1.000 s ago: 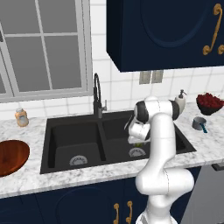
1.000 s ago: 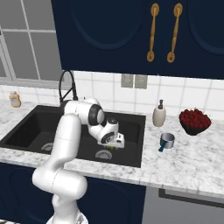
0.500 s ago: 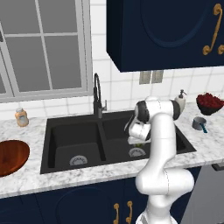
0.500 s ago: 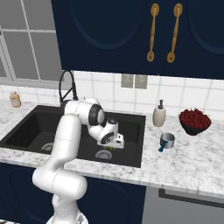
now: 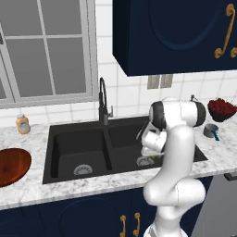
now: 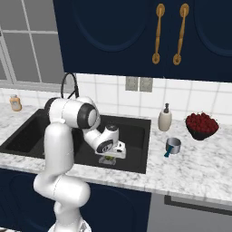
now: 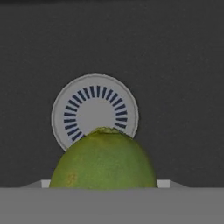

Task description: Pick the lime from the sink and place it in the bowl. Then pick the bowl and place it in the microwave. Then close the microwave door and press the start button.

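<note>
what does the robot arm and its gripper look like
The arm is glossy white, built of rounded, tube-like segments with dark grey bands at the joints. It rises from a bulbous white base. The hand is a white block with a dark round spot on its side; the gripper sits under it. No cables or markings show.

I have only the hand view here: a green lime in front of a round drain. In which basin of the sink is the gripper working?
Observer: The gripper is low in the right basin of the sink, right of the faucet, with the lime at its tips.
Operator: And where stands the bowl?
Observer: The bowl sits on the counter to the left of the sink, with nothing in it.
Operator: Is anything standing on the other side of the sink?
Observer: Yes, a soap bottle stands on the counter just right of the sink.
</note>
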Motion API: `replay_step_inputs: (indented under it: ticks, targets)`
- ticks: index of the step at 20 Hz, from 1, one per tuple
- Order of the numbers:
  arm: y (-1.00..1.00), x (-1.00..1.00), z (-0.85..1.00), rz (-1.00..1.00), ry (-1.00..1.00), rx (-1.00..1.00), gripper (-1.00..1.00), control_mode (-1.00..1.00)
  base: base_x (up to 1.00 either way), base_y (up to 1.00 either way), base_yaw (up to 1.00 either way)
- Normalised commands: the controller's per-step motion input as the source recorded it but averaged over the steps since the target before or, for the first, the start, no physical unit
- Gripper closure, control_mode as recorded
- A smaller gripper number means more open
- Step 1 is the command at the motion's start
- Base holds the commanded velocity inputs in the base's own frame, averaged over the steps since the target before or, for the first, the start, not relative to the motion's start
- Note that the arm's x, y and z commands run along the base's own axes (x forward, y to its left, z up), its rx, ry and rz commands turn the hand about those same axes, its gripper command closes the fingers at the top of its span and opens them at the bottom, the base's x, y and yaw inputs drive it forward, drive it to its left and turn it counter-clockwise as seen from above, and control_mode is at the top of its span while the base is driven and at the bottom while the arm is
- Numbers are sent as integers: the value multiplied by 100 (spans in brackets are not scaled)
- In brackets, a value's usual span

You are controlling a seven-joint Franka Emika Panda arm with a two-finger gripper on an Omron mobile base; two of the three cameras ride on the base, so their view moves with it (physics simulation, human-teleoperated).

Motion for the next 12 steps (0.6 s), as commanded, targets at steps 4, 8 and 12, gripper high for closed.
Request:
replay_step_inputs:
  ticks: [4,8,12]
  targets:
    - [7,-93,44,-4,-1,-1,100,-100,0,0,0]
    - [7,-59,99,0,-3,-5,100,-100,0,0,0]
    - [0,-52,99,0,0,0,100,-100,0,0,0]
